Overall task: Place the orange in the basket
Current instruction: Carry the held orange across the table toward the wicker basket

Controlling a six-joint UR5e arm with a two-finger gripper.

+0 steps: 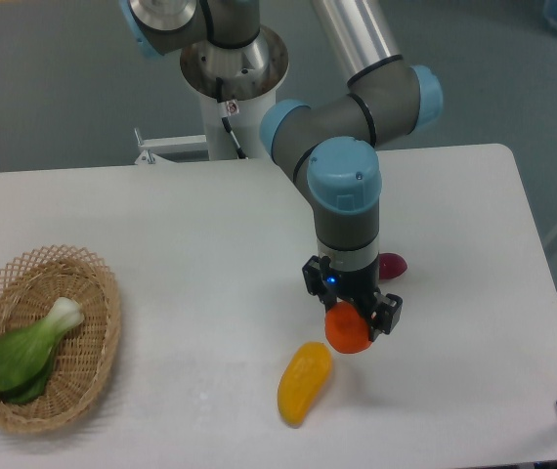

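Note:
The orange (346,330) is a small round orange-red ball held between the fingers of my gripper (351,319) at the centre right of the table. The gripper is shut on it and points straight down; the orange hangs above the table. The light tan oval wicker basket (95,366) sits at the far left of the table, far from the gripper. A green leafy vegetable with a white stem (24,350) lies inside it.
An elongated yellow-orange fruit (304,382) lies just left of and below the gripper, close to the orange. A dark red-purple piece (393,265) lies behind the gripper on its right. The table's right edge is near.

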